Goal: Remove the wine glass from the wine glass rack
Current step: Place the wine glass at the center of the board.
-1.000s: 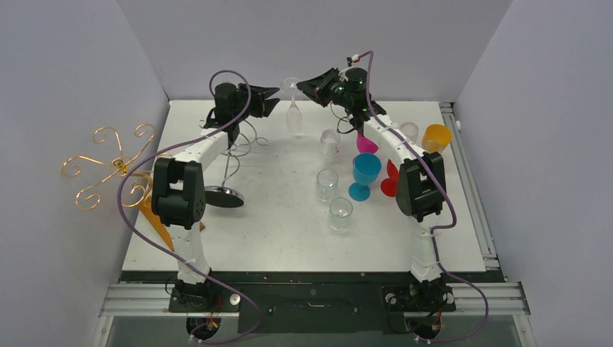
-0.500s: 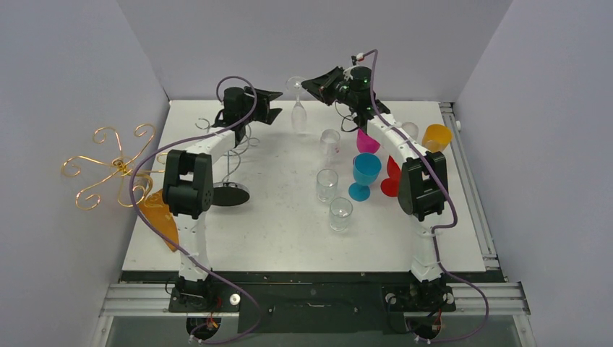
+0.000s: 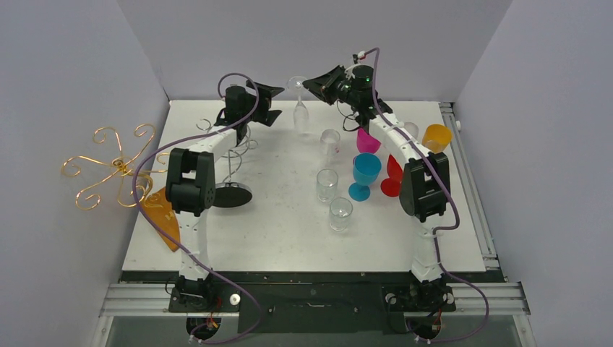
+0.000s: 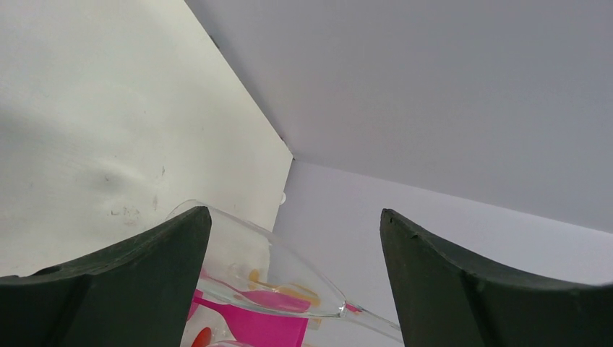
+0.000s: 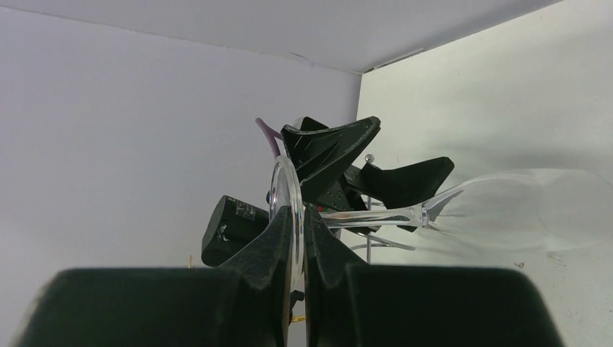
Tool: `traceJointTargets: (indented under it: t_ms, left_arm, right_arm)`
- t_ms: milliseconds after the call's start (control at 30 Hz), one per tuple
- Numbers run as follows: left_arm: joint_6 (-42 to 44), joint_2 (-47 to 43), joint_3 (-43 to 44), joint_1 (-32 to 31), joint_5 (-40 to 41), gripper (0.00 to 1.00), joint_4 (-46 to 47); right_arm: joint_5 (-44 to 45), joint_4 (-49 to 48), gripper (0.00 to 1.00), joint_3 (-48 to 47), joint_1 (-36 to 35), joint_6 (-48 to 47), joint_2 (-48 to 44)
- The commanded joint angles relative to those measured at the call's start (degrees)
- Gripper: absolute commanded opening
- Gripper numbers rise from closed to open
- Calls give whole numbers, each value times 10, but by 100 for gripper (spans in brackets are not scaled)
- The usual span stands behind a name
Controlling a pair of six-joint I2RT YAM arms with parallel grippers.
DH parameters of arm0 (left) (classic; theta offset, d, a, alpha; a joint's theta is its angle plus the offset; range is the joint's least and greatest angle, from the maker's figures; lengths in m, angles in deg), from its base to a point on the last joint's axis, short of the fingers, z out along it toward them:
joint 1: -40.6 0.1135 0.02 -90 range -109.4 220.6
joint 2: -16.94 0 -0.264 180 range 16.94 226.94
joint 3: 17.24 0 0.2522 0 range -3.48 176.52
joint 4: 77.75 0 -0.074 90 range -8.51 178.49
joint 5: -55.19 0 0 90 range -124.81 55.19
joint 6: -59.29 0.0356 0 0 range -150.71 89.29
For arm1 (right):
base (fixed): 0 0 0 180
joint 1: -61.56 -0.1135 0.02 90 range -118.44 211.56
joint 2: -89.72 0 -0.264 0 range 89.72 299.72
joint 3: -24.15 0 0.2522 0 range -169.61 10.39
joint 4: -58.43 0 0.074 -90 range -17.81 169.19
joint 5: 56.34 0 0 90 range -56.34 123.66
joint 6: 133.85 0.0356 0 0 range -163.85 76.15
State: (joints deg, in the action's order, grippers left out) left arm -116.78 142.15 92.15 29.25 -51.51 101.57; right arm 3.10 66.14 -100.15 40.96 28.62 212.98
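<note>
A clear wine glass (image 3: 299, 116) hangs upside down at the back of the table, clear of the silver wire wine glass rack (image 3: 233, 163) on its black base. My right gripper (image 3: 306, 82) is shut on the glass's round foot (image 5: 286, 206); the stem (image 5: 376, 215) and bowl (image 5: 528, 210) stretch away to the right in the right wrist view. My left gripper (image 3: 278, 103) stands open just left of the glass. In the left wrist view the bowl (image 4: 267, 267) lies low between its wide-apart fingers (image 4: 144, 275), midway at my left gripper (image 4: 295, 213).
Two clear tumblers (image 3: 327, 184) (image 3: 340, 214), another clear stemmed glass (image 3: 330, 141), a blue goblet (image 3: 366, 173), pink (image 3: 367, 142), red (image 3: 391, 177) and orange (image 3: 436, 137) cups crowd the middle right. A gold wire frame (image 3: 108, 163) and an orange piece (image 3: 163, 220) sit at the left edge.
My left gripper's jaws have spread wide. The right gripper still holds the glass by its foot, a little further right.
</note>
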Motion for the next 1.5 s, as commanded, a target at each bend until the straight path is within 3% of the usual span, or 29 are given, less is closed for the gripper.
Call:
traceJointTargets:
  t_ms: [0, 433, 833, 1167, 1467]
  left_arm:
    - [21, 14, 28, 0, -1, 86, 49]
    - [28, 27, 45, 0, -29, 86, 137]
    - [172, -14, 68, -8, -19, 86, 26]
    - [261, -15, 75, -13, -67, 86, 27]
    - [287, -12, 74, -10, -125, 86, 90]
  right_arm:
    - [-10, -31, 0, -4, 4, -11, -56]
    - [-14, -28, 0, -10, 4, -16, -54]
    - [-22, -30, 0, -7, 4, -18, -56]
    - [-32, -34, 0, -7, 5, -21, -59]
    - [-35, -35, 0, -3, 9, -29, -67]
